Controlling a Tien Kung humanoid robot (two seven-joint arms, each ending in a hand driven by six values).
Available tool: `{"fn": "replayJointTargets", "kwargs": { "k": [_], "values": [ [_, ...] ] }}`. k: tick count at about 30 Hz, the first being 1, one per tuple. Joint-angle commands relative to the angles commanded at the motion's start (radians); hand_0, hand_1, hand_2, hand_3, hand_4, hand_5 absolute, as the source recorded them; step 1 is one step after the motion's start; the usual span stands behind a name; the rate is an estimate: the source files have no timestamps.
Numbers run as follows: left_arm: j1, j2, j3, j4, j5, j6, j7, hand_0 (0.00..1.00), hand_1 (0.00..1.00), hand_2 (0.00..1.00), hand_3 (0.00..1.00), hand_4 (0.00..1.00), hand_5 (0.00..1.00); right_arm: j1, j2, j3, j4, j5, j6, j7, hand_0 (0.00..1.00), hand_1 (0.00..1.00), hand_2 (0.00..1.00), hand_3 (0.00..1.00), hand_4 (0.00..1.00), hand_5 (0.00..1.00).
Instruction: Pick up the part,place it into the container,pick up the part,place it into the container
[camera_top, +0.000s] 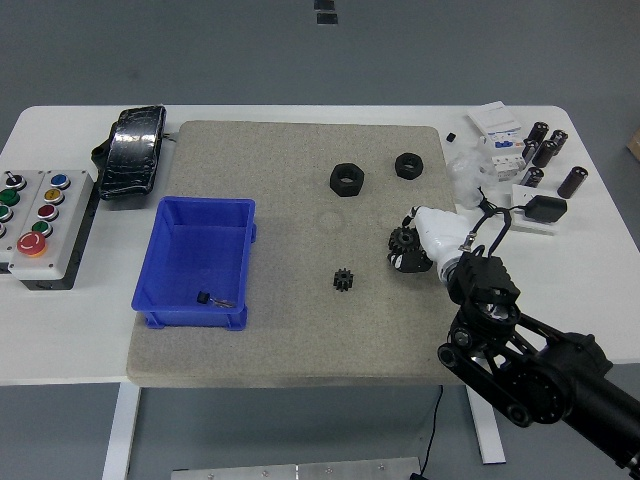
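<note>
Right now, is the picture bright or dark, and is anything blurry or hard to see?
In the head view the light is bright and even, with only soft shadows, such as beside the blue container. The white table looks a bit washed out. The right hand is white too, but its dark fingertips can be made out around the black gear. The small gear on the mat is sharp enough to show teeth.

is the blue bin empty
No. The bin holds one small dark part and a silvery metal piece near its front wall; the rest of its floor is bare.

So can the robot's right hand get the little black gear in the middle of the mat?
Probably yes. The small gear lies alone on the mat, just beside the right hand, though that hand seems to hold another gear.
</note>
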Motion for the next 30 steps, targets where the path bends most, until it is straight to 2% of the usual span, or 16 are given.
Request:
{"fn": "replayJointTargets", "kwargs": {
  "k": [3, 4, 8, 9, 11, 19, 23, 30],
  "values": [
    [-0.001, 0.0, 0.001, 0.0, -0.001, 0.0, -0.001, 0.615, 0.516, 0.535, 0.629, 0.624, 0.366, 0.0, -0.001, -0.002, -0.003, 0.002, -0.008, 0.005, 0.248, 0.499, 0.52, 0.617, 0.397, 0.17],
    [-0.001, 0.0, 0.002, 0.0, -0.002, 0.0, -0.002, 0.615, 0.516, 0.536, 0.63, 0.623, 0.364, 0.001, -0.001, -0.004, -0.005, 0.004, -0.011, 0.007, 0.239, 0.483, 0.496, 0.587, 0.393, 0.117],
    [-0.002, 0.001, 0.004, 0.0, -0.003, 0.0, -0.003, 0.615, 0.516, 0.536, 0.63, 0.623, 0.364, 0.001, -0.004, -0.012, -0.011, 0.009, -0.021, 0.014, 0.239, 0.483, 0.496, 0.587, 0.393, 0.117],
    [-0.002, 0.001, 0.004, 0.0, -0.003, 0.0, -0.003, 0.615, 0.516, 0.536, 0.63, 0.623, 0.364, 0.001, -0.004, -0.014, -0.011, 0.009, -0.023, 0.015, 0.237, 0.483, 0.492, 0.584, 0.403, 0.066],
    [-0.002, 0.002, 0.004, 0.0, -0.004, 0.0, -0.003, 0.615, 0.516, 0.536, 0.63, 0.623, 0.364, 0.001, -0.006, -0.018, -0.007, 0.006, -0.028, 0.017, 0.237, 0.483, 0.492, 0.584, 0.403, 0.066],
    [-0.001, 0.004, 0.003, 0.0, -0.001, 0.0, -0.001, 0.616, 0.516, 0.536, 0.63, 0.622, 0.363, 0.05, -0.02, -0.057, 0.097, -0.001, -0.072, 0.033, 0.233, 0.485, 0.492, 0.584, 0.408, 0.044],
    [-0.002, 0.006, -0.001, 0.0, 0.004, 0.0, 0.002, 0.616, 0.516, 0.536, 0.631, 0.623, 0.364, 0.127, 0.008, -0.14, 0.154, 0.064, -0.118, 0.08, 0.238, 0.487, 0.497, 0.591, 0.431, 0.035],
    [-0.008, 0.007, 0.0, 0.0, 0.007, -0.001, 0.004, 0.616, 0.516, 0.537, 0.631, 0.625, 0.367, 0.226, 0.082, -0.29, 0.147, 0.247, -0.22, 0.23, 0.248, 0.49, 0.511, 0.595, 0.446, 0.023]
  ]
}}
